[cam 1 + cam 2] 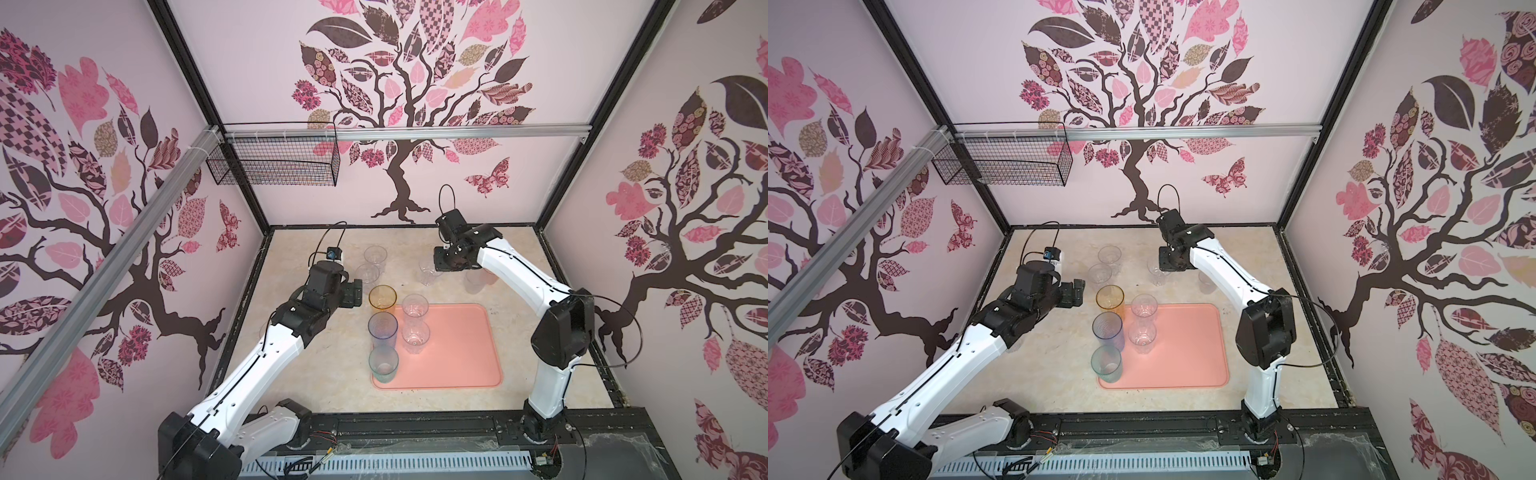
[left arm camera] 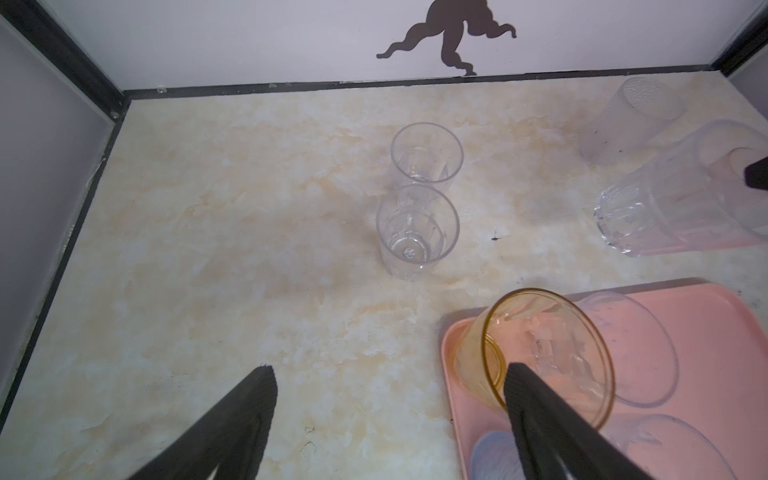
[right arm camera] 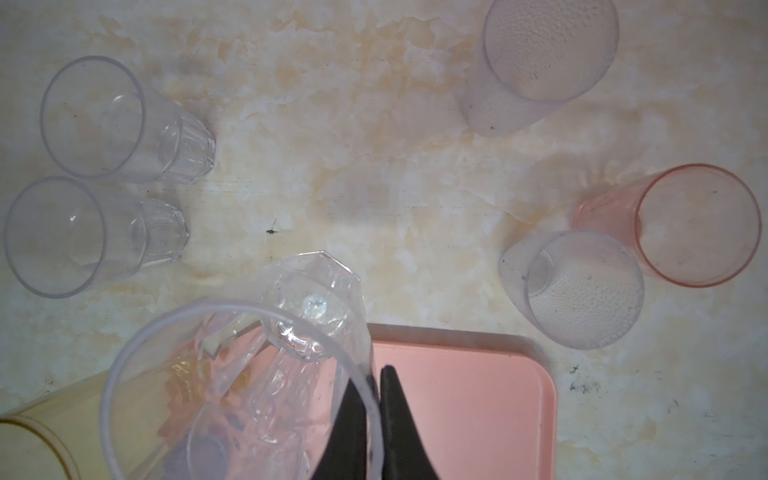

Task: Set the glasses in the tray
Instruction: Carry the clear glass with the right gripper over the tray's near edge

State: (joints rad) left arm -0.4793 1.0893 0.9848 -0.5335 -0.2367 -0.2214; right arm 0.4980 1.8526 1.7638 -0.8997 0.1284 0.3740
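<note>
Where the salmon-pink tray lies near the arm bases, a teal glass, a tall blue-grey glass and an amber glass stand in line along its left rim, with two clear faceted glasses beside them. The left gripper gapes empty beside the amber one. Farther back, the right gripper pinches the wall of a clear faceted tumbler. Two more clear glasses stand on the marbled table.

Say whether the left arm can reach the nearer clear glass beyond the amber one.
Probably yes: the left gripper is open, bare table lies between it and the clear glass, and the amber glass stands aside.
</note>
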